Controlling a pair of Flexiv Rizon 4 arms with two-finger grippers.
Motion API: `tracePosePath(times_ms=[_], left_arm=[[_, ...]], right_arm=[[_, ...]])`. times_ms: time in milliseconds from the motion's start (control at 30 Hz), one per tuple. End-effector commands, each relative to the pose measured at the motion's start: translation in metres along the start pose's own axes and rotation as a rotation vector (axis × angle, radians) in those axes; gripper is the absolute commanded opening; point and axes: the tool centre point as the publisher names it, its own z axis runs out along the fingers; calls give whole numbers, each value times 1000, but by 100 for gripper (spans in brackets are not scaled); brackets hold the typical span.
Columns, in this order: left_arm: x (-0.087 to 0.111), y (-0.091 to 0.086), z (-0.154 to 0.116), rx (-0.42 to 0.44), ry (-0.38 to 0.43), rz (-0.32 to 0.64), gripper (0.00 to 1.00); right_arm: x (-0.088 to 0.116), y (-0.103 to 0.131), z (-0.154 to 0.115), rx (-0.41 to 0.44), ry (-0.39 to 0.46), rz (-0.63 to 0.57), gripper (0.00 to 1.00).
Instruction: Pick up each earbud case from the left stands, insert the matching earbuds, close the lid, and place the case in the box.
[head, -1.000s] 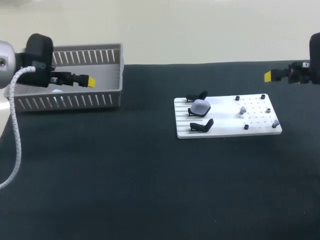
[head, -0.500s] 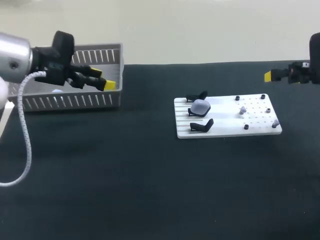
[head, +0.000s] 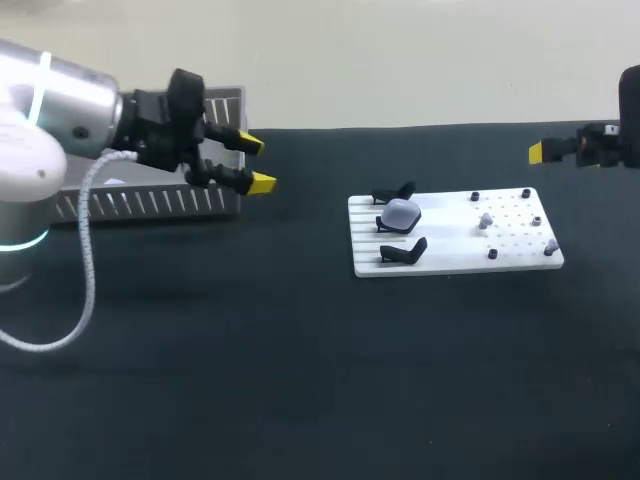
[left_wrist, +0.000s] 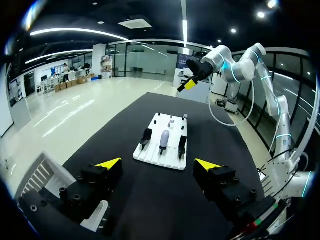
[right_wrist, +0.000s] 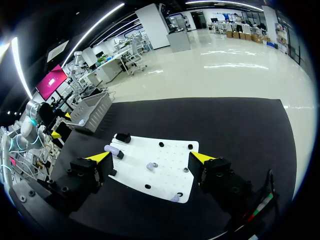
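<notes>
Swinging out from over the gray box (head: 150, 203), the left gripper (head: 257, 165) has only its yellow fingertips past that box's right-hand wall and is still mostly above the box. The right gripper (head: 540, 152) has not shifted from its post over the table's right edge.

Nearest the camera on the board, the first of three black stands (head: 403, 252) sits bare. Just behind it, the pale earbud case (head: 401, 213) rests on the middle stand, lid down, untouched by either arm. The farthest stand is also bare. Across the board's right half, among small black pegs (head: 492, 254), lie two pale earbuds (head: 486, 218), one near the middle of the peg field and one by the near right corner.

Farther back, both grippers stand well apart from the board. The left one's yellow-tipped fingers are spread wide with nothing between them; the right wrist view shows the right one's fingers equally wide and holding nothing. At the far left, the box sits against the table's back edge.
</notes>
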Motion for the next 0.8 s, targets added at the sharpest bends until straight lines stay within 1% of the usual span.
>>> tracePosePath(times_ms=[33,200,333,667,800], left_arm=[[-3,11,27,66,11,6,100],[-1,3,48,107,-1,38,100],[3,-1,62,112,0,67,100],[11,3,98,111,-2,59,100],[12,5,110,107,25,85,100]], right_arm=[[0,0,0,2,0,0,100],[0,0,0,2,0,0,100],[0,0,0,2,0,0,100],[0,0,0,2,0,0,100],[0,0,0,2,0,0,100]])
